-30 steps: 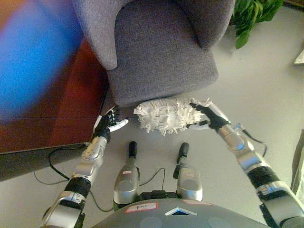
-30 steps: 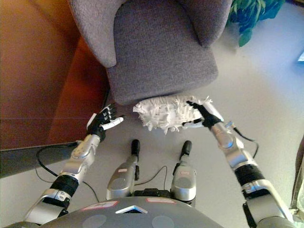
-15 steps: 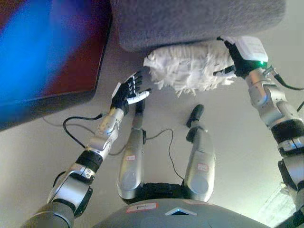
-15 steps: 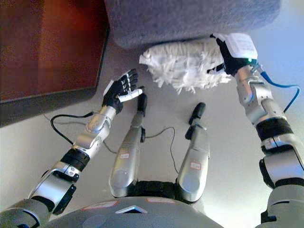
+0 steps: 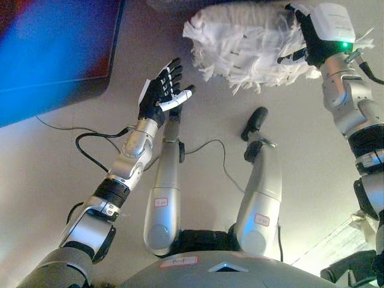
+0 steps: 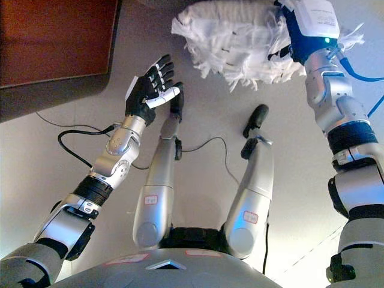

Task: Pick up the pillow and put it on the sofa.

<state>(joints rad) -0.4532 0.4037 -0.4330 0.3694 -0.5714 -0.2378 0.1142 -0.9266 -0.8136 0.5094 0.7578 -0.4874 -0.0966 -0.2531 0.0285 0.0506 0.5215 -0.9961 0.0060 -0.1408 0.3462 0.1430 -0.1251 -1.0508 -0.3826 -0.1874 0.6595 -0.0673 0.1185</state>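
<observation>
A white shaggy pillow (image 5: 243,42) lies on the pale floor at the top of both eye views, just below a sliver of the grey sofa's front edge (image 5: 168,3). My right hand (image 5: 307,37) rests against the pillow's right end, its fingers laid fairly straight along the shag and the thumb showing underneath. My left hand (image 5: 162,93) hovers open with its fingers spread, a short way left of and below the pillow's left end, touching nothing.
A reddish-brown mat or panel with a dark border (image 6: 54,36) fills the top left. Pale grey floor (image 5: 54,156) stretches between it and the pillow. A pale cloth-like thing (image 5: 354,231) shows at the lower right edge.
The camera has tipped further down, so the sofa has almost left the view. The left hand has lowered, still a short way from the pillow's left end. The right hand stays on its right end.
</observation>
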